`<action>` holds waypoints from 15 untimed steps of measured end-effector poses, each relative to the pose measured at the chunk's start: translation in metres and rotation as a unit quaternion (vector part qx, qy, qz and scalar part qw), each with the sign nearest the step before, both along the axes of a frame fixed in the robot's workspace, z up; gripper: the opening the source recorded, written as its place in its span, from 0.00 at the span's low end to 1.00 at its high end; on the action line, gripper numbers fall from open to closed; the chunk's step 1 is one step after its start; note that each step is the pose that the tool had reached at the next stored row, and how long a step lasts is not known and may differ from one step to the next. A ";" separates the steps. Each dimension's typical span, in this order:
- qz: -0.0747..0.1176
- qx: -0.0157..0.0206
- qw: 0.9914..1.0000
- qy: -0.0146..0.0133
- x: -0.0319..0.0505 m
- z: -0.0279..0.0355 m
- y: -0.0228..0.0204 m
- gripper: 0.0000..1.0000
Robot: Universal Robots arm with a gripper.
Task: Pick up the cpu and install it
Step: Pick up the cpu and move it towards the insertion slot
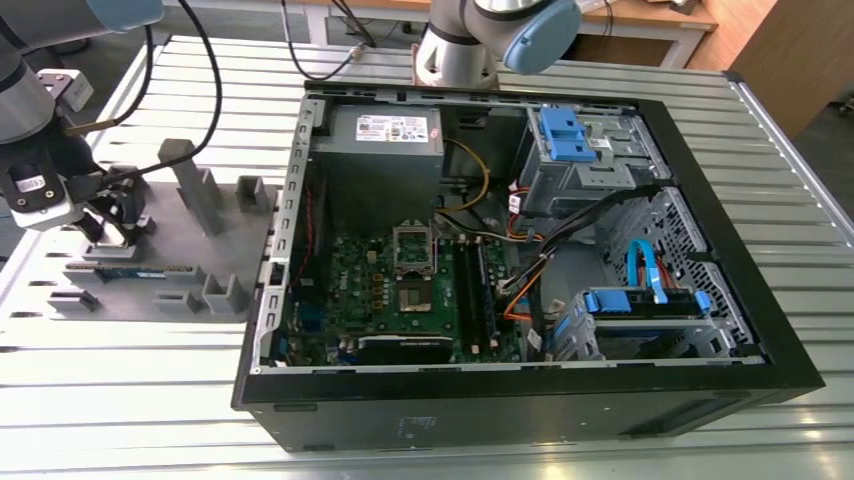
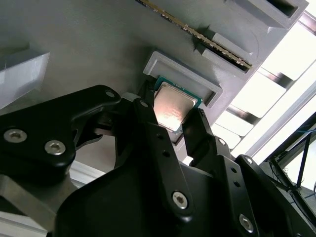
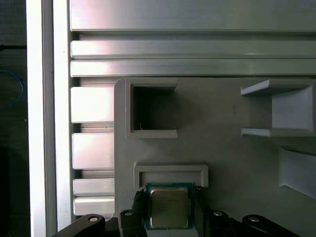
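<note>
Barely begun: my claw (image 3: 169,196) pinches the cpu (image 3: 169,208), lower centre of the first wrist view.
It sits at the tray (image 3: 222,143); installing remains.

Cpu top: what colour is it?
The cpu is silver-grey, green-edged; best in the first wrist view.

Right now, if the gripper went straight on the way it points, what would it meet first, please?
Probably the grey tray's cpu recess, which sits directly ahead of the gripper in both wrist views, just below the cpu held between the fingertips. Whether cpu and recess already touch, I cannot tell.
</note>
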State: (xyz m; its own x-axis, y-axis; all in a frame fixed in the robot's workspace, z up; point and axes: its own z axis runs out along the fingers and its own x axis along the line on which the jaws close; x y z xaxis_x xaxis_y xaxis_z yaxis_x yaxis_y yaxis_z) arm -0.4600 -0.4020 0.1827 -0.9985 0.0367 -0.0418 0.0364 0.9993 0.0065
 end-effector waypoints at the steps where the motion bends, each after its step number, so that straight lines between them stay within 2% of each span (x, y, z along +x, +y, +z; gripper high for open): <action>1: 0.000 0.000 1.000 0.000 0.0000 0.0000 0.0000 0.48; 2: 0.000 0.000 1.000 0.000 0.0000 0.0000 0.0000 0.55; 15: 0.000 0.000 1.000 0.000 0.0000 -0.0001 0.0000 0.55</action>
